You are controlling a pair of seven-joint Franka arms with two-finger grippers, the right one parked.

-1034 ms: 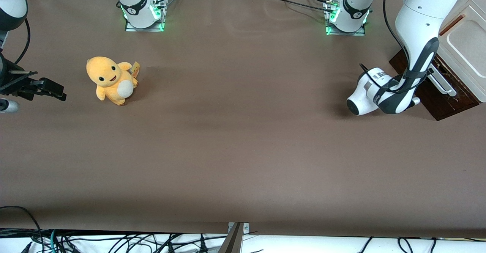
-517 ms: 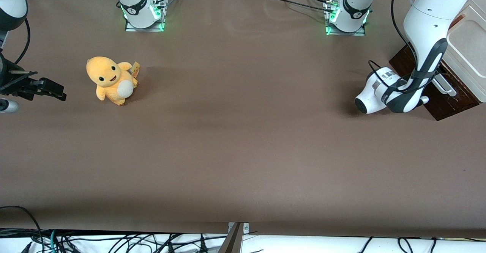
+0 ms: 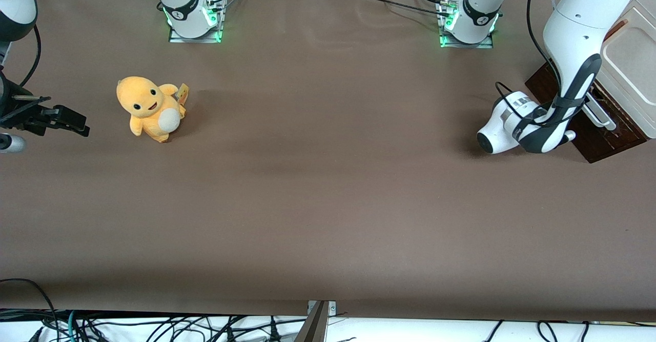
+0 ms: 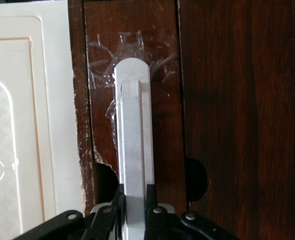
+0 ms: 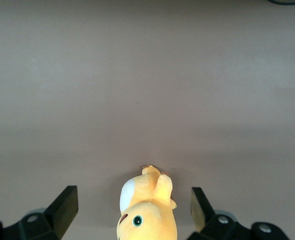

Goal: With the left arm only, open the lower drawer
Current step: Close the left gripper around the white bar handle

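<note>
- The counter, covered in brown, is one wide surface. The drawer unit stands at the working arm's end of it, so the pull should run straight out along the counter toward the parked arm's end, level, with no lift.
- One left arm reaches down in front of the unit, a black cable looped about its wrist. I judge the cable should be kept slack during the pull so that it does not catch on the handle's end.
- One cream panel sits just beside the dark wood. It is not the target and should be left untouched.
- One lower drawer shows its dark brown front low on the unit. No pale inside shows, so I judge it barely opened, if at all.
- One yellow plush toy sits well apart, toward the parked arm's end, clear of the pull.
- One white bar handle is fixed to the drawer front with clear tape around its rounded end. A slow, steady pull seems wise, since a jerk could strain that fixing.
- One gripper sits at the handle. Its fingers are narrowed onto the bar, one on each side, and should stay square to it to avoid slipping.
</note>
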